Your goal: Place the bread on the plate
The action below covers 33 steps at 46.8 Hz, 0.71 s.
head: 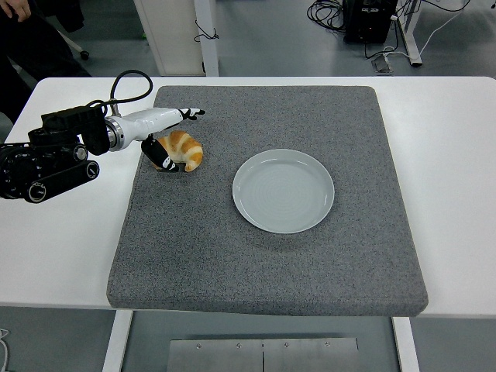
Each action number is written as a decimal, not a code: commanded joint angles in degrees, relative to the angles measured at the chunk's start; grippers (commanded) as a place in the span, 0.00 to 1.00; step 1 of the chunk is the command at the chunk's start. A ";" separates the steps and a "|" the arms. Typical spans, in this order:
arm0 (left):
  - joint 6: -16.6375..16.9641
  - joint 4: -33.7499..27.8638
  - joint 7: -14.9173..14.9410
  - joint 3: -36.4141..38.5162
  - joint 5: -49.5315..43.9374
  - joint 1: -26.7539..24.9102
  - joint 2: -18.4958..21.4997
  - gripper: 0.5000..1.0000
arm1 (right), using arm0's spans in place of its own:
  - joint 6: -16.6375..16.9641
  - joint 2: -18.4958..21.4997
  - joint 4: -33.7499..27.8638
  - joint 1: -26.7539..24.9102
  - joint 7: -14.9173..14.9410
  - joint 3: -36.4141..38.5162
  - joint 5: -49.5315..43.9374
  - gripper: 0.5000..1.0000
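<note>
The bread (183, 149) lies on the mat (232, 256), left of the plate (284, 191). The left hand (165, 139) brackets it, fingers spread, not gripping. Light, soft, crushable: best pinched gently across its thick middle.

left arm (50, 159) enters from the picture's left edge and extends rightward at a low height. forearm housing is black, with round joint covers facing the camera; a black cable loops up and over behind the wrist. wrist section is white and tapers toward the left hand (164, 136). fingers (190, 113) are stretched out to the right, roughly level, with dark tips. thumb (161, 153) is black and angled downward and forward, separated from the fingers above it. the hand is spread, not closed. right arm does not appear anywhere in the head view.
</note>
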 commanded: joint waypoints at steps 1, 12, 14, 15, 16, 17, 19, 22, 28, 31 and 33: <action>0.84 0.82 -0.04 -0.03 0.61 0.54 -0.39 0.90 | -0.01 0.00 0.00 -0.07 0.00 0.00 -0.01 1.00; 2.24 1.34 -0.21 -0.03 1.14 1.50 -1.36 0.79 | -0.01 0.00 0.09 0.01 0.00 0.00 -0.01 1.00; 2.51 1.69 -0.21 -0.03 1.40 1.59 -1.62 0.77 | -0.01 0.00 0.00 -0.07 0.00 0.00 -0.01 1.00; 2.59 1.78 -0.21 -0.03 1.49 1.77 -1.80 0.76 | -0.01 0.00 0.00 -0.07 0.00 0.00 0.07 1.00; 2.59 1.96 -0.21 -0.03 1.49 1.85 -1.97 0.76 | -0.01 0.00 0.00 -0.07 0.00 0.00 -0.01 1.00; 2.59 2.13 -0.21 -0.03 1.49 2.03 -2.15 0.75 | -0.01 0.00 0.00 0.01 0.00 0.00 -0.01 1.00; 2.59 2.49 -0.21 -0.03 1.49 2.29 -2.32 0.74 | -0.01 0.00 0.00 0.01 0.00 0.00 -0.01 1.00; 2.59 2.93 -0.30 -0.03 1.58 2.38 -2.41 0.73 | -0.01 0.00 0.00 -0.07 0.00 0.00 0.07 1.00; 2.68 3.19 -0.83 -0.03 2.28 2.82 -2.33 0.61 | -0.01 0.00 0.00 -0.07 0.00 0.00 -0.01 1.00; 2.59 3.72 -1.53 -0.03 2.37 2.82 -2.33 0.60 | -0.01 0.00 0.00 0.01 0.00 0.00 -0.01 1.00; 2.59 4.07 -1.88 -0.03 2.37 2.82 -2.33 0.57 | -0.01 0.00 0.00 0.01 0.00 0.00 -0.01 1.00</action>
